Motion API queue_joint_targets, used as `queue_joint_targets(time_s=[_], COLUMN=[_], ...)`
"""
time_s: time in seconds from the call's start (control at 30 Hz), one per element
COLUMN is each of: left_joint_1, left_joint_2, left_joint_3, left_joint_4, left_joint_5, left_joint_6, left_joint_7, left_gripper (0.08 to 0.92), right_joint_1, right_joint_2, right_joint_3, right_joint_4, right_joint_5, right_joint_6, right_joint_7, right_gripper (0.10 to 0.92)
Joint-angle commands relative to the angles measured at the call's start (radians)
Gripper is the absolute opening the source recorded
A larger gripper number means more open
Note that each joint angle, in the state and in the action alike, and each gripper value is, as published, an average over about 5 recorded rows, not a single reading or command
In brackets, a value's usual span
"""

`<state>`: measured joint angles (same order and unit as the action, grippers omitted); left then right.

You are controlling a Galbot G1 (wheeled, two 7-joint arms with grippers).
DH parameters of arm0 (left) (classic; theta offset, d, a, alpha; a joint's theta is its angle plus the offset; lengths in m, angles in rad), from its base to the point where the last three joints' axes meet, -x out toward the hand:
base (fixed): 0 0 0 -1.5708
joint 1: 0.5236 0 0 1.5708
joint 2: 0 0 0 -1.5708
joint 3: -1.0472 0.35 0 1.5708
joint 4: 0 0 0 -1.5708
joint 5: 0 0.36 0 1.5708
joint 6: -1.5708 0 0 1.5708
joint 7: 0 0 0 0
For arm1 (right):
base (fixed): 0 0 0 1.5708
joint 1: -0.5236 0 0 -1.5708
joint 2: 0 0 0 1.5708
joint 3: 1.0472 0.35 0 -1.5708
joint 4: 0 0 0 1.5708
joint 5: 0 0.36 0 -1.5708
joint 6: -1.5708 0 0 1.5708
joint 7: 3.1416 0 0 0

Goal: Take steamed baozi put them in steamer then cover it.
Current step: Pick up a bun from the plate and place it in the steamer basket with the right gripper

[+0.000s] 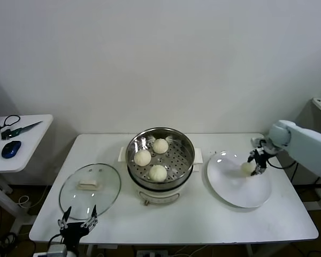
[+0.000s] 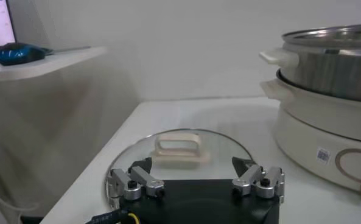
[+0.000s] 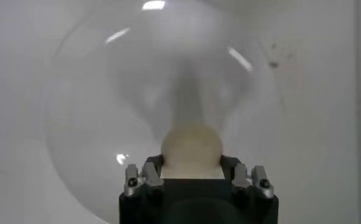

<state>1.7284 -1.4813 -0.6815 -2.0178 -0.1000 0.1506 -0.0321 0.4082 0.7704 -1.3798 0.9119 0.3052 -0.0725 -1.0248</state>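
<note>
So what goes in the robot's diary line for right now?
steamer: three baozi inside | right gripper: around fourth baozi on plate | left gripper: open, near cover | cover: on table

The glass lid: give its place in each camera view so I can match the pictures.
Head view: the glass lid lies flat on the table, on the robot's left of the steamer, just ahead of the left gripper.
Left wrist view: the lid lies just beyond the open gripper.
Right wrist view: not in it.
Shared landmark: the steamer.
</note>
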Motion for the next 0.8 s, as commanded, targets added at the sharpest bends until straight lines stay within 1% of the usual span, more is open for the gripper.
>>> queue_joint_targets(time_s=[0.03,0.1,0.2,0.33,0.43,0.6,0.8], left_joint_1=[-0.001,-0.004,-0.008,-0.018,-0.024,-0.025,-0.023], left_joint_2=[0.004,0.006,0.011,0.016,0.016,0.016,0.015], left_joint_3=[0.000,0.001,0.005,0.015,0.020,0.017,0.009], left_joint_4=[-0.001,-0.002,-0.001,0.008,0.008,0.003,-0.005], left_joint_5=[0.000,0.000,-0.002,-0.002,-0.001,-0.002,-0.004], left_joint_6=[0.000,0.002,0.004,0.005,0.006,0.008,0.012], left_joint_7=[0.000,0.001,0.002,0.003,0.004,0.005,0.006], left_gripper=[0.823,0.823,0.823,0.823,0.823,0.823,0.823], right_joint_1=[0.695,0.821,0.887,0.855,0.778,0.608,0.462], right_joint_2=[0.078,0.128,0.181,0.232,0.270,0.331,0.369], right_joint_3=[-0.496,-0.555,-0.552,-0.485,-0.442,-0.400,-0.377], right_joint_4=[0.273,0.349,0.459,0.599,0.662,0.662,0.582], right_joint_5=[0.426,0.524,0.603,0.647,0.650,0.620,0.532], right_joint_6=[-0.029,-0.048,-0.093,-0.180,-0.232,-0.278,-0.301], right_joint_7=[-0.060,-0.064,-0.033,0.069,0.158,0.250,0.301], right_gripper=[0.644,0.645,0.645,0.645,0.645,0.645,0.645])
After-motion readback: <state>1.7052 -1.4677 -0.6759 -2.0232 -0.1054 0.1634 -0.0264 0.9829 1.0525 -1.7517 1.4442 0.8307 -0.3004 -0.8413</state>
